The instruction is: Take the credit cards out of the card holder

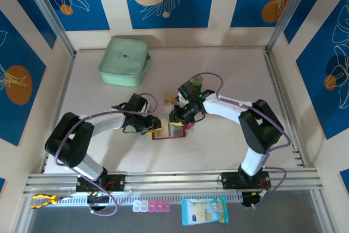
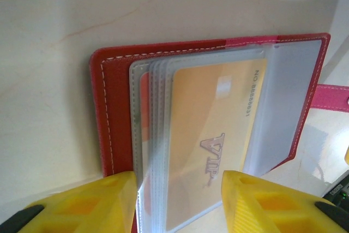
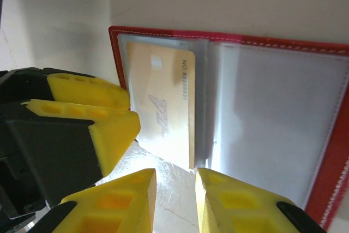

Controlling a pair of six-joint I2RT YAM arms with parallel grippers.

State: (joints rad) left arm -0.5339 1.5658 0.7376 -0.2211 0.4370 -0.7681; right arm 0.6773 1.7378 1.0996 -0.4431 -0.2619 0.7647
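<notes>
Left gripper (image 2: 179, 181) spread, fingers straddling the clear sleeves (image 2: 150, 135) holding a tan VIP credit card (image 2: 212, 135). Right gripper (image 3: 175, 177) slightly apart at that card's corner, pinching nothing; card holder (image 1: 163, 135) lies open mid-table between both grippers

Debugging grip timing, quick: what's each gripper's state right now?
Left gripper: open, straddling the card holder's sleeves and VIP card, not visibly clamped.
Right gripper: open narrowly, nothing between its fingers.

Overhead; wrists close on card holder (image 2: 109, 135)
</notes>
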